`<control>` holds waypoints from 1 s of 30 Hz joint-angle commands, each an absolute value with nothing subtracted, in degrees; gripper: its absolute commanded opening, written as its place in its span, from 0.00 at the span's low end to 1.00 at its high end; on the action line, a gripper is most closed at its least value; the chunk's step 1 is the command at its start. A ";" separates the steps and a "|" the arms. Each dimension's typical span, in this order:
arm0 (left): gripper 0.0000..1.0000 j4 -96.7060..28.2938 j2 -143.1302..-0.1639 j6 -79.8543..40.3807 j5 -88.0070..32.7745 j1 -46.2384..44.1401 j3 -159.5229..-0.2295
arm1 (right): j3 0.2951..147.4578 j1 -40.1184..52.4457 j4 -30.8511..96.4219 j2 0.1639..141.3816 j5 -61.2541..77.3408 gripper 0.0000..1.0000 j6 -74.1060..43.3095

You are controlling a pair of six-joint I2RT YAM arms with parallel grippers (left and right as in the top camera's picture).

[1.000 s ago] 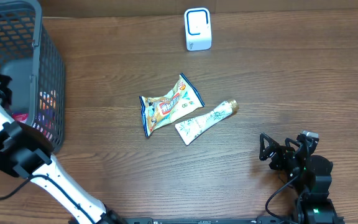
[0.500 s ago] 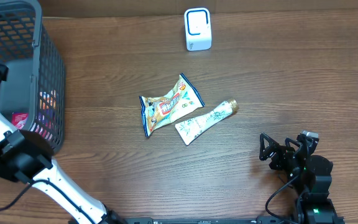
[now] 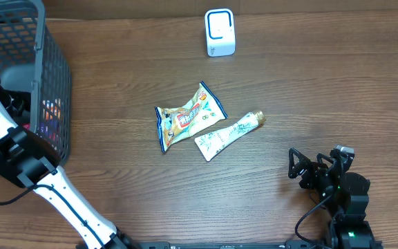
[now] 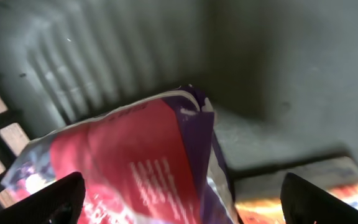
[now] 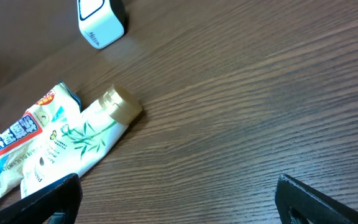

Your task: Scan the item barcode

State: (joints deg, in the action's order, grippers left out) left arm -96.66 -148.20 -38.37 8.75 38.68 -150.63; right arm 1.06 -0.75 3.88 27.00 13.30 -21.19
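Left gripper (image 4: 191,200) is spread wide with nothing in it. It sits inside the grey basket (image 3: 55,66), upper left of the overhead view, directly over a red-and-purple packet (image 4: 123,165).

Step judged: grasp this packet.
- Descend straight and close across its raised, crinkled edge.
- Stay clear of the basket wall.
- Keep a printed face free for the white scanner (image 3: 220,32), top centre.

Packet: glossy film, white print on red, blurred. No barcode discernible.

Right gripper (image 5: 176,200) is released and empty, lower right.

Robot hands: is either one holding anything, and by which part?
Nothing is held. The left hand hangs open over a red packet inside the basket. The right hand is open and empty above the table.
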 commanded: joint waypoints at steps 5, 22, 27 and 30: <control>0.76 -96.84 -151.70 -38.92 10.85 38.98 -149.56 | 0.49 -0.82 3.55 27.16 13.61 1.00 -21.06; 0.04 -96.86 -151.37 -40.29 12.86 39.00 -146.43 | 0.49 -0.82 3.53 27.18 13.58 1.00 -21.06; 0.04 -96.84 -148.62 -39.59 11.99 38.98 -146.43 | 0.49 -0.82 3.55 27.18 13.58 1.00 -21.06; 0.04 -96.84 -143.61 -39.62 11.92 38.98 -146.43 | 0.49 -0.82 3.53 27.18 13.58 1.00 -21.06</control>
